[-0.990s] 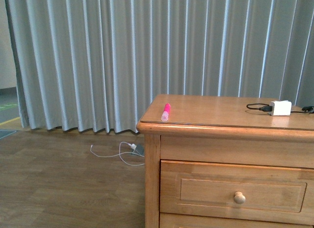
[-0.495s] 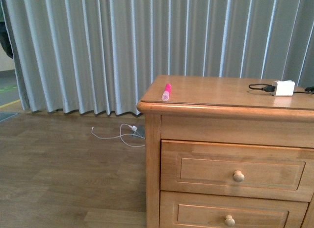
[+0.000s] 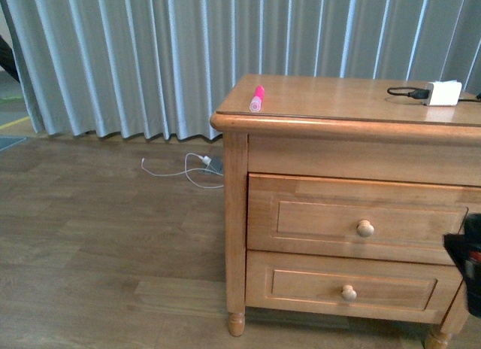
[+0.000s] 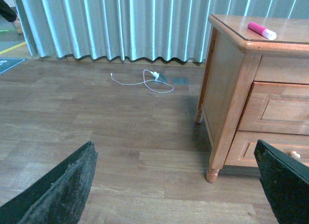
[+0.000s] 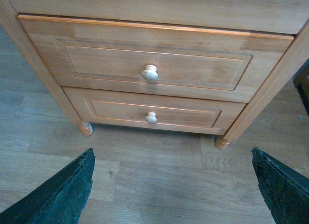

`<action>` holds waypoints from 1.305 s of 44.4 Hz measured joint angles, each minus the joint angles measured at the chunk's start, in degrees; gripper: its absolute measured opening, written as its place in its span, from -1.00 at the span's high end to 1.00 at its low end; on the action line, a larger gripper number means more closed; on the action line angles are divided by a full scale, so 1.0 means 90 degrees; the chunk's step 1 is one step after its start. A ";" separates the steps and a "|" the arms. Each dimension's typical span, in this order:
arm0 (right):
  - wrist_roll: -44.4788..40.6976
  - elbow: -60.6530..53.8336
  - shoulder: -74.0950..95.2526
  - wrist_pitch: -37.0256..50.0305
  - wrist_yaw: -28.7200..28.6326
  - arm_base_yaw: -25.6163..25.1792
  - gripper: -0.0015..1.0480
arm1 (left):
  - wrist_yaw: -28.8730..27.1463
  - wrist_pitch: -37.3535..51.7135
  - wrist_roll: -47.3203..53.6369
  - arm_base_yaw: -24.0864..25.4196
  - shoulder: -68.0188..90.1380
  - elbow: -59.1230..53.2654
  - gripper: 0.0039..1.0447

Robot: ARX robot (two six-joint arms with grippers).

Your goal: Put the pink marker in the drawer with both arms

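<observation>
The pink marker [image 3: 257, 98] lies on the dresser top near its left front corner; the left wrist view also shows the marker [image 4: 261, 30] there. Below it the drawer [image 3: 316, 213] is closed, its round knob [image 3: 365, 229] facing me. My left gripper [image 4: 174, 154] hangs open over the floor, left of the dresser and well below the marker. My right gripper [image 5: 171, 154] is open in front of the drawer [image 5: 111, 60], low and apart from its knob [image 5: 150, 73]. A black part of my right arm [image 3: 470, 266] shows at the lower right.
A white charger block [image 3: 443, 92] with a black cable sits at the right of the dresser top. A second drawer [image 3: 346, 289] lies below the first. A white cable [image 3: 188, 168] lies on the wooden floor before the grey curtain [image 3: 150, 56].
The front view has tilted downward: the dresser top sits higher in the picture and both drawers now show. A black part of my right arm has come in at the lower right.
</observation>
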 joint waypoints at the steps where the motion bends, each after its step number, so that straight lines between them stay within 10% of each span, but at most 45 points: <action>1: 0.0007 0.0117 0.0211 0.0053 0.0036 0.0032 -0.83 | 0.0000 0.0000 0.0002 0.0000 0.0000 0.0000 -0.89; 58: 0.0114 0.4770 0.6377 0.1345 0.0954 0.0027 -0.83 | 0.0002 0.0000 0.0000 0.0000 0.0000 0.0000 -0.89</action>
